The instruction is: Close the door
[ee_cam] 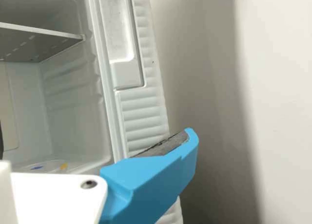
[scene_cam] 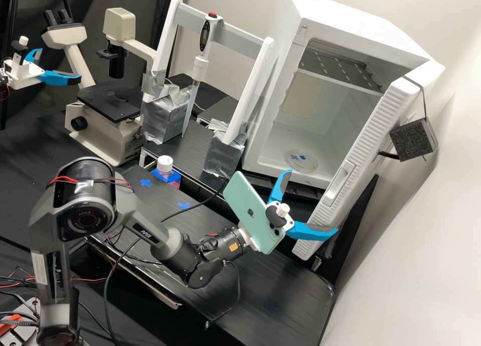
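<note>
The ribbed white door [scene_cam: 381,123] hangs open on its cabinet [scene_cam: 361,27], near the black bench's [scene_cam: 280,291] right edge. I have the gripper [scene_cam: 312,201] by its lower end, probably so one finger can push it shut. The fingers are spread wide, gripping nothing; I can't confirm contact.

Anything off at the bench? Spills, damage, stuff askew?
No spill or damage visible. Two makeshift-looking bits: crumpled silver tape bundles the feet of the white frame, and a black block is strapped at the outer side of the cabinet door, which stands open.
</note>
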Controlling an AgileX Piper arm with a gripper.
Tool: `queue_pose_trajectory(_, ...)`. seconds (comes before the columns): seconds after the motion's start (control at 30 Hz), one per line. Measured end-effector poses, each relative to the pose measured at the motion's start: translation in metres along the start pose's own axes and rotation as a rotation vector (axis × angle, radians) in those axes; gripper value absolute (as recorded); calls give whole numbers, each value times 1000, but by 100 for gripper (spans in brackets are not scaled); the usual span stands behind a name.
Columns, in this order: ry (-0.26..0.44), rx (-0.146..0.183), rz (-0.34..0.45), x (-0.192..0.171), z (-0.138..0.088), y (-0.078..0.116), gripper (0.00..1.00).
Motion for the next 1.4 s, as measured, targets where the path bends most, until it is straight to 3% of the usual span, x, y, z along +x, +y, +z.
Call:
queue_pose_trajectory(0.2, 32, 18, -30, -12, -18, -7, 100)
queue_pose_trajectory(0.57, 187, 35, -111, -38, -62, -27, 100)
queue_pose_trajectory(0.87, 244, 65, -181, -38, -72, -45, 100)
queue_pose_trajectory(1.03, 235, 46, -185, -46, -70, -43, 100)
queue_pose_trajectory(1.2, 187, 17, -122, -71, -63, -20, 100)
queue_pose_trajectory(1.4, 109, -22, 36, -99, -55, 7, 100)
